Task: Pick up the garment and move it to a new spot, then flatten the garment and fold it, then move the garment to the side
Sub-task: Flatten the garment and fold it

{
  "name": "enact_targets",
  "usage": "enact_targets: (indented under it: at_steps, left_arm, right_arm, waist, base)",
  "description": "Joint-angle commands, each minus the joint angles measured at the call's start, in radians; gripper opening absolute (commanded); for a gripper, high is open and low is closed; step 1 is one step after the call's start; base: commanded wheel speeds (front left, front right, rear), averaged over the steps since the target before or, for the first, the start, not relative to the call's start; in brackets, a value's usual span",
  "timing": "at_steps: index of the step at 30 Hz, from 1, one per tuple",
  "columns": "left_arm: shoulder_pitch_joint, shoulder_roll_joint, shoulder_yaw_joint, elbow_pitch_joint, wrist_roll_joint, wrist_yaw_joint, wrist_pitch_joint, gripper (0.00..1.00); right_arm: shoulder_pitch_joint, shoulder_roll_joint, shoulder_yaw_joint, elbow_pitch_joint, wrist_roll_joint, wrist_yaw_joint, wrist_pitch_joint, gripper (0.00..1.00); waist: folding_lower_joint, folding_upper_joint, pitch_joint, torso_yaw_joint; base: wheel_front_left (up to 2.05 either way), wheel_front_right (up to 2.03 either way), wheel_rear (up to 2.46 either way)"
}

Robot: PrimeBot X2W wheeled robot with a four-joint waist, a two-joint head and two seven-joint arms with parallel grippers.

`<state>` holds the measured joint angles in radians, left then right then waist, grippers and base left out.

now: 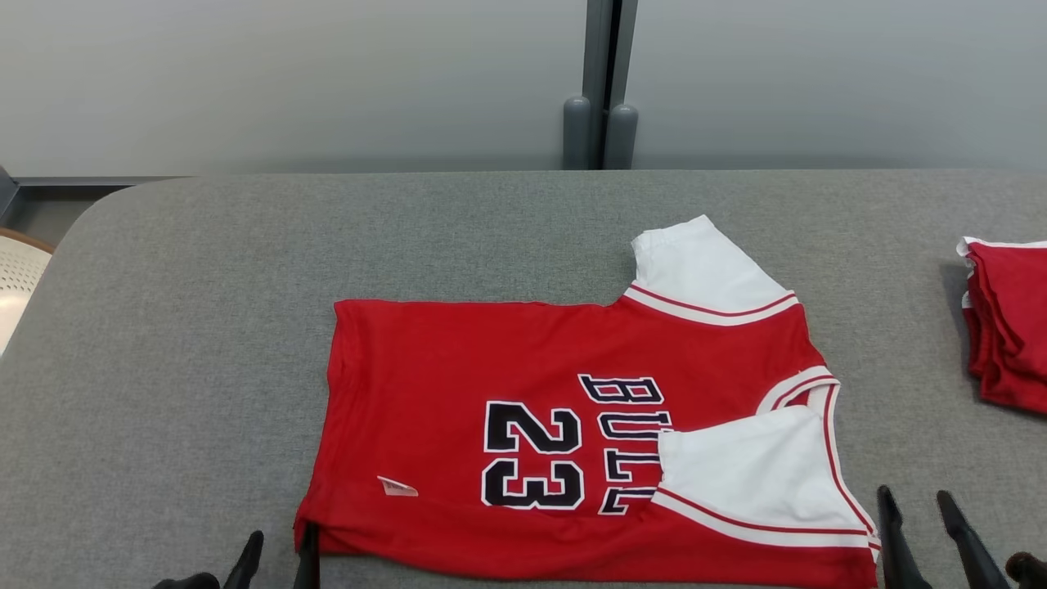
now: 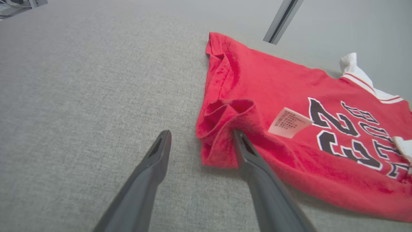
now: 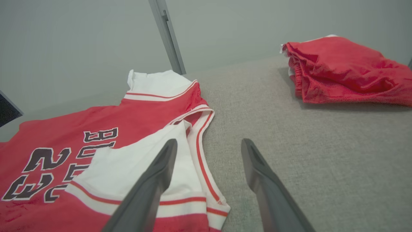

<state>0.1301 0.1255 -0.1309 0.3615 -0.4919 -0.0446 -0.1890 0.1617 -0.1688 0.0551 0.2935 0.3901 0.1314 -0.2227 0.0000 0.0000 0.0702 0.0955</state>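
Item 1. A red knit jersey [image 1: 458, 360] with white sleeves and black, white-edged "23" and "BULLS" print is laid flat on the table, from the middle towards the robot's right and close to the near edge. The collar is turned to the right and the hem to the left. The near white sleeve [image 1: 752, 474] is folded over the chest, so that part of the lettering is covered; the far white sleeve [image 1: 703, 266] is spread outwards. A small white care label [image 1: 397, 487] is seen on the red cloth near the hem.

Item 2. The left gripper [image 1: 280, 546] is stationed at the near hem corner. In the left wrist view its fingers [image 2: 154, 167] are spread wide; one is set over the rumpled corner of the jersey [image 2: 273, 80], the other over bare table. Nothing is clamped.

Item 3. The right gripper [image 1: 914, 499] is placed just beside the collar end. In the right wrist view it [image 3: 209, 143] is likewise released, one finger over the folded sleeve, the other over bare cloth surface.

Item 4. A grey fabric-covered table [image 1: 204, 327] with rounded corners is noted.

Item 5. A pile of folded red garments [image 1: 1010, 327] is kept at the right edge, well apart from the jersey.

Item 6. A pale grey partition wall [image 1: 286, 82] with a darker upright post [image 1: 603, 82] is recorded behind.
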Motion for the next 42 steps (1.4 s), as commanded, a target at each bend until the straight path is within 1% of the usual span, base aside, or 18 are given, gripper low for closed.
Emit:
enact_targets:
  at_steps: [1,4,8,13,18,22,24,27,28,29,31,34,37,42]
  left_arm:
    - [-0.023,0.005,0.008,-0.029,0.007,0.012,-0.012,1.0]
    - [-0.037,0.016,0.016,-0.103,0.033,0.036,-0.035,1.0]
    - [-0.063,0.035,0.016,-0.203,0.072,0.063,-0.044,1.0]
    - [-0.087,0.056,0.003,-0.275,0.114,0.093,-0.017,1.0]
    - [-0.08,0.063,0.002,-0.3,0.116,0.109,0.001,1.0]
    - [-0.094,0.061,-0.005,-0.296,0.115,0.113,0.009,1.0]
    - [-0.105,0.061,-0.007,-0.292,0.113,0.112,0.01,1.0]
    - [-0.151,0.056,-0.019,-0.284,0.102,0.096,0.031,1.0]
    - [-0.203,0.053,-0.031,-0.271,0.098,0.085,0.054,1.0]
    - [-0.203,0.053,-0.031,-0.271,0.098,0.085,0.054,1.0]
    - [-0.276,0.044,-0.04,-0.243,0.086,0.069,0.081,1.0]
    - [-0.394,0.031,-0.048,-0.144,0.056,0.046,0.132,1.0]
    - [-0.509,0.029,-0.036,0.016,0.016,0.021,0.183,1.0]
    - [-0.663,0.033,0.006,0.28,-0.047,-0.016,0.194,1.0]
  right_arm:
    - [-0.007,0.003,-0.024,-0.044,-0.014,-0.002,-0.01,1.0]
    - [-0.025,0.008,-0.07,-0.154,-0.064,-0.001,0.011,1.0]
    - [-0.028,0.018,-0.108,-0.295,-0.125,-0.001,0.069,1.0]
    - [-0.008,0.042,-0.126,-0.429,-0.166,-0.001,0.151,1.0]
    - [0.01,0.073,-0.135,-0.497,-0.179,-0.001,0.197,1.0]
    - [0.019,0.086,-0.138,-0.516,-0.183,-0.001,0.205,1.0]
    - [0.017,0.09,-0.138,-0.52,-0.182,-0.001,0.209,1.0]
    - [0.002,0.095,-0.137,-0.531,-0.181,-0.001,0.213,1.0]
    - [-0.007,0.1,-0.14,-0.543,-0.178,-0.001,0.214,1.0]
    - [-0.007,0.1,-0.14,-0.543,-0.178,-0.001,0.214,1.0]
    - [-0.022,0.103,-0.137,-0.553,-0.181,-0.001,0.217,1.0]
    - [-0.047,0.105,-0.123,-0.559,-0.187,-0.001,0.22,1.0]
    - [-0.076,0.107,-0.11,-0.557,-0.193,-0.001,0.22,1.0]
    - [-0.117,0.111,-0.095,-0.548,-0.189,-0.001,0.207,1.0]
  waist:
    - [0.0,0.0,-0.007,-0.005]
    - [0.0,0.0,-0.013,-0.011]
    - [0.0,0.0,-0.018,-0.014]
    - [0.0,0.0,-0.018,-0.015]
    - [0.0,0.0,-0.011,-0.023]
    - [0.0,0.0,0.001,-0.023]
    - [0.0,0.0,0.007,-0.024]
    - [0.0,0.0,0.034,-0.03]
    - [0.0,0.0,0.063,-0.032]
    - [0.0,0.0,0.063,-0.032]
    - [0.0,0.0,0.097,-0.035]
    - [0.0,0.0,0.149,-0.043]
    - [0.0,0.0,0.192,-0.059]
    - [0.0,0.0,0.248,-0.09]
  base:
    - [0.0,0.0,0.0]
    - [0.0,0.0,0.0]
    - [0.0,0.0,0.0]
    - [0.0,0.0,0.0]
    - [0.0,0.0,0.0]
    - [0.0,0.0,0.0]
    - [0.0,0.0,0.0]
    - [0.0,0.0,0.0]
    - [0.0,0.0,0.0]
    - [0.0,0.0,0.0]
    - [0.0,0.0,0.0]
    - [0.0,0.0,0.0]
    - [0.0,0.0,0.0]
    - [0.0,0.0,0.0]
